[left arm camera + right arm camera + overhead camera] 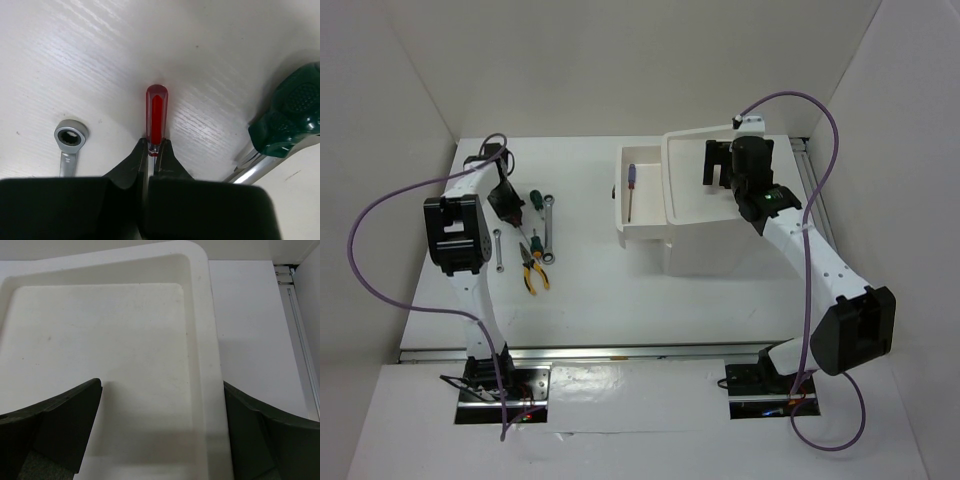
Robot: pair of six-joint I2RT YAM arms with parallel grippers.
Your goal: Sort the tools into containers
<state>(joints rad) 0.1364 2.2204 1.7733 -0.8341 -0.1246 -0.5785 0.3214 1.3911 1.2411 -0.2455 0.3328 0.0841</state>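
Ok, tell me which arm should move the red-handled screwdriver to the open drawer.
Left. The left gripper is shut on the red-handled screwdriver; the right gripper hangs open over the white top tray.

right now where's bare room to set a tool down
The top tray under the open right gripper is bare. So is the table between the pliers and the drawer. Crowded: around the left gripper, shut on the red screwdriver, beside a wrench and green screwdriver.

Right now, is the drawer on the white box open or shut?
Open. In the top view the drawer sticks out left of the box, its inside exposed with a screwdriver lying in it.
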